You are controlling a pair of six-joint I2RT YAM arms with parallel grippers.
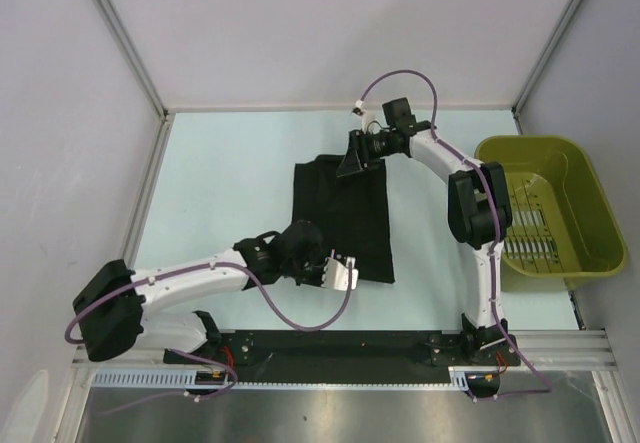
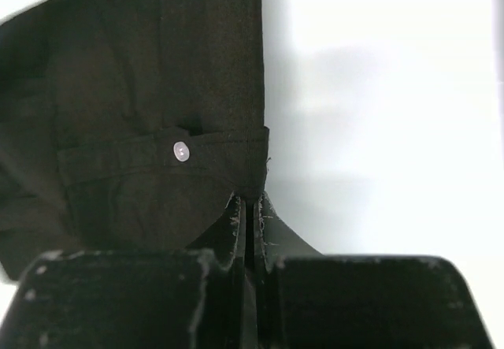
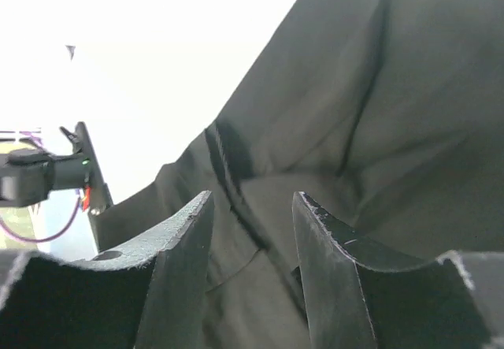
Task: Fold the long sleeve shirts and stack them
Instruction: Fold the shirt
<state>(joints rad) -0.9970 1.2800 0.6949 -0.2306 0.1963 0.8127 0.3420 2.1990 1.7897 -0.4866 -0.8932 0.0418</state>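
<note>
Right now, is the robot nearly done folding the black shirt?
Not yet. The black shirt lies on the table as a long strip, so its sides look folded in. The left pincer is shut on the near edge by the buttoned cuff; the right pincer sits open at the far edge. Folding it shorter and stacking are left; only one shirt shows.

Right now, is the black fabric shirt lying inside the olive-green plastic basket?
No, the black fabric shirt lies on the pale table, apart from the basket.
</note>
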